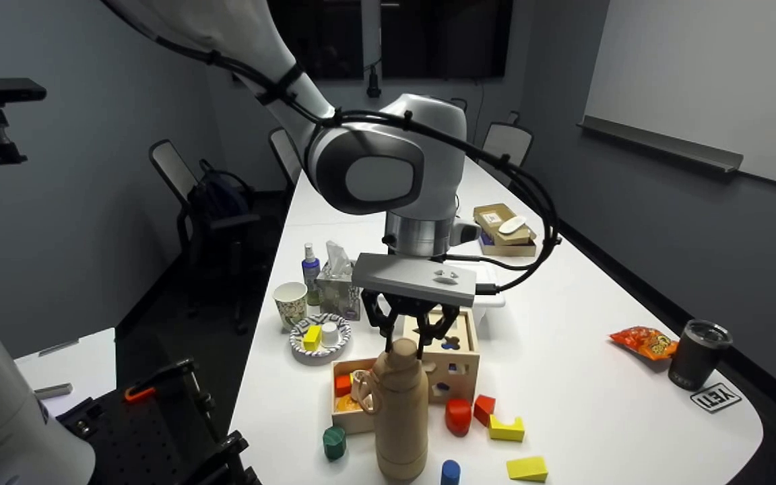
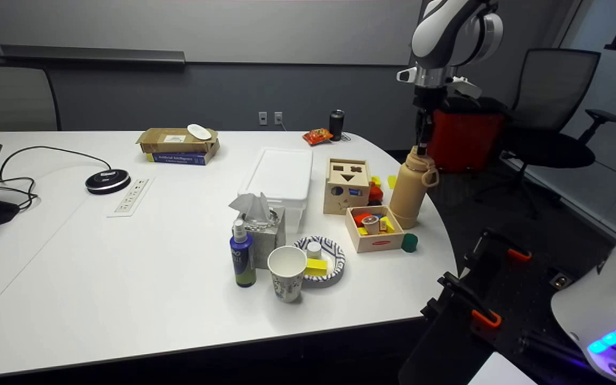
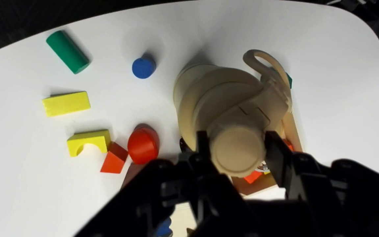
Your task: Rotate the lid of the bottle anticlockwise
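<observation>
Tool [image 1: 404, 348] downward, fingers [image 3: 204, 146] snug against lid [image 3: 237, 153]

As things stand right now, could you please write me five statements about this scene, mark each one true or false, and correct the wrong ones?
1. In the wrist view, the jaws of the gripper are on both sides of the lid. True.
2. The bottle lies on its side. False: the bottle stands on its base.
3. The patterned plate holds a yellow block and a white piece. True.
4. Beside the orange packet stands a paper cup. False: a black tumbler stands beside the orange packet.
5. The blue peg stands apart from the bottle. True.
</observation>
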